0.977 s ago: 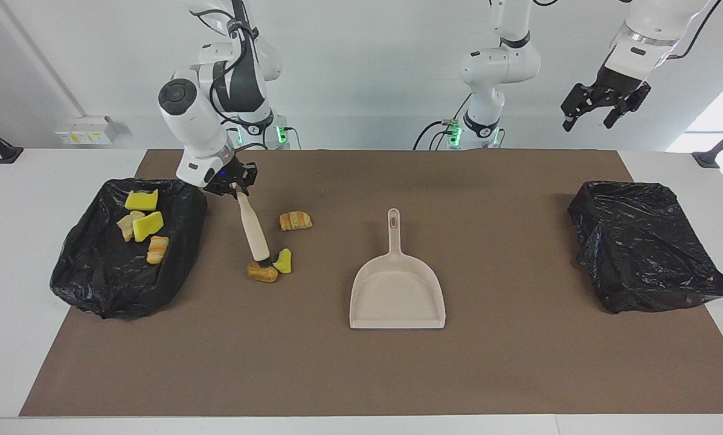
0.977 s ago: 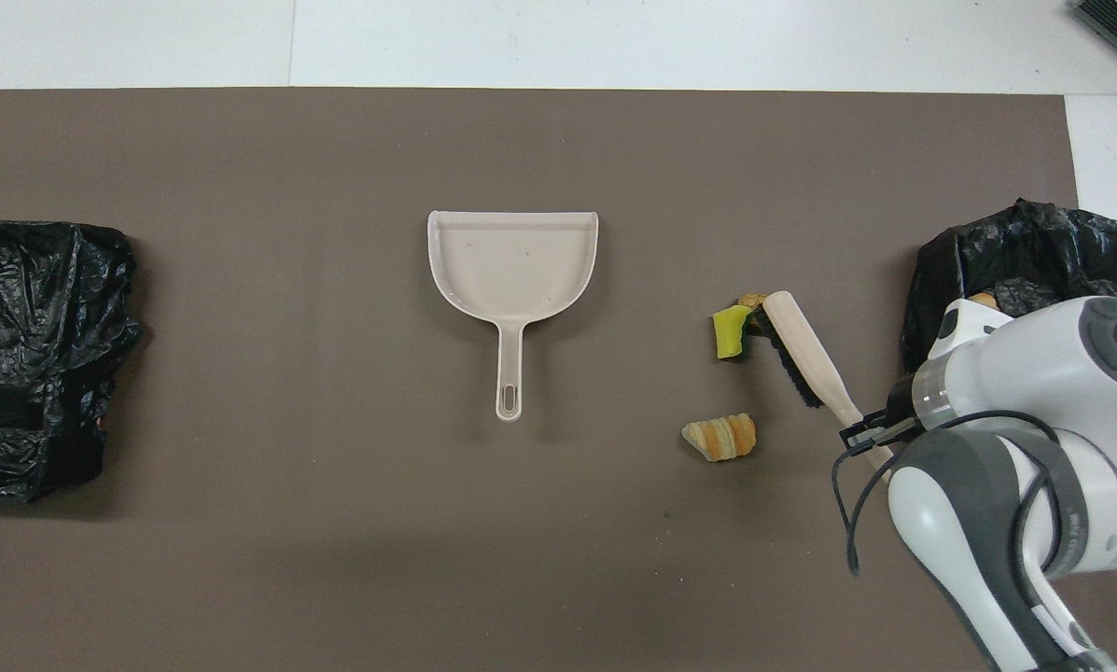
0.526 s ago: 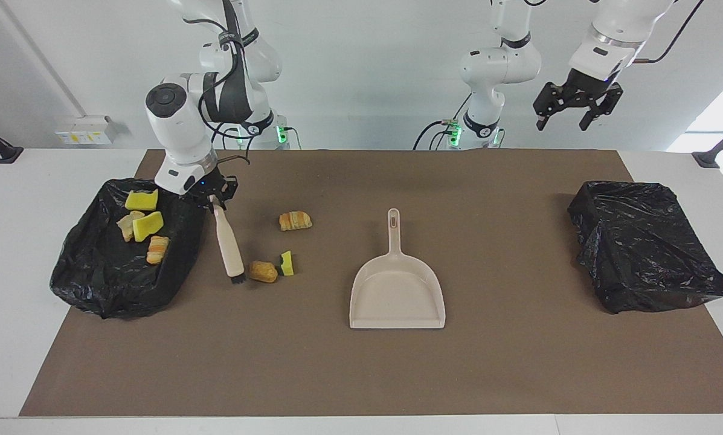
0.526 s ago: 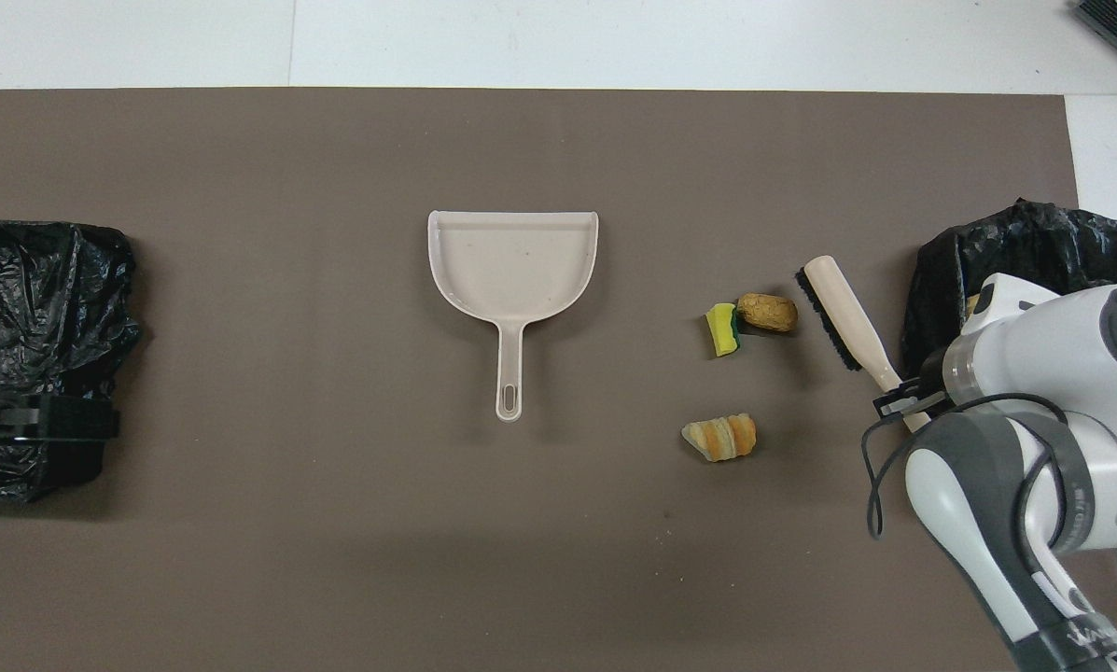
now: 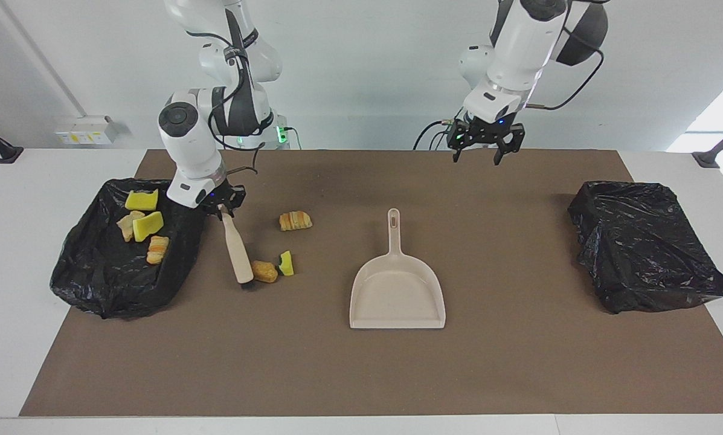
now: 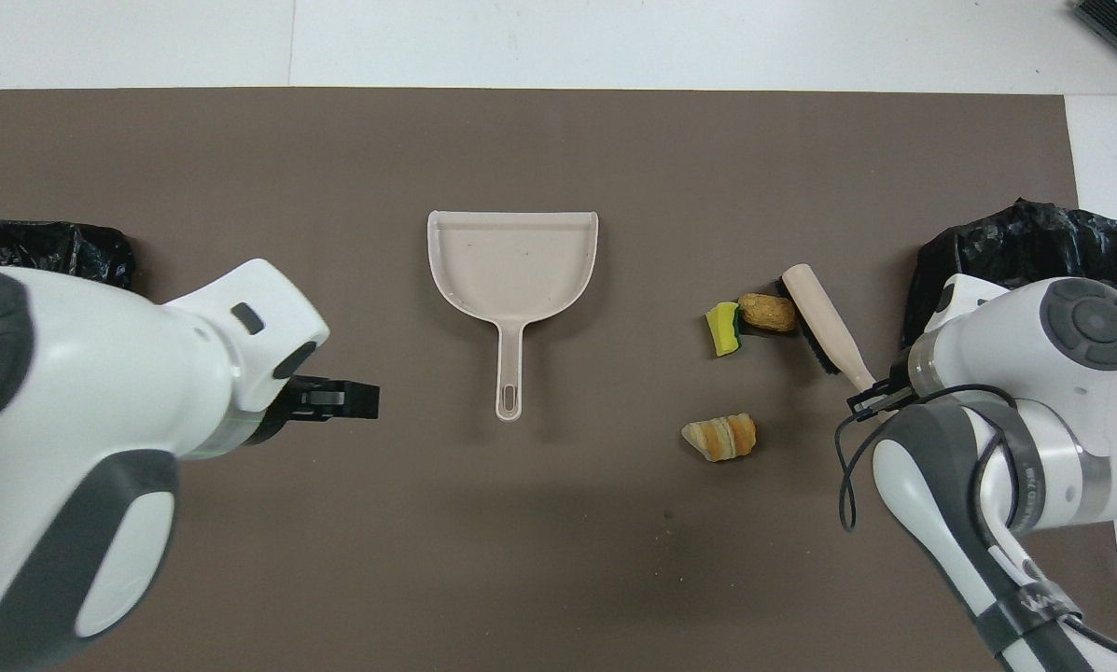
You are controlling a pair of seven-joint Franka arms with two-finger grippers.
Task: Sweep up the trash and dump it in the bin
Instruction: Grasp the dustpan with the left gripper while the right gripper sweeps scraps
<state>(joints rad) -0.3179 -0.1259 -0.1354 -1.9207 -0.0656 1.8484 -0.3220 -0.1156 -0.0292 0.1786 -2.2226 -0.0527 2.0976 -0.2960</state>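
Swinging in above the dustpan [image 5: 396, 294] handle, the spread left gripper [image 5: 485, 147] should descend while the right gripper [image 5: 223, 206], pinching the brush [image 5: 235, 249], drives the brown lump [image 5: 264, 271] ahead of the bristles.

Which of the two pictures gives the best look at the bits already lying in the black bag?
The facing view: the open bag at the right arm's end shows yellow and tan bits lying inside. In the overhead view the right arm covers most of that bag, and no bits show.
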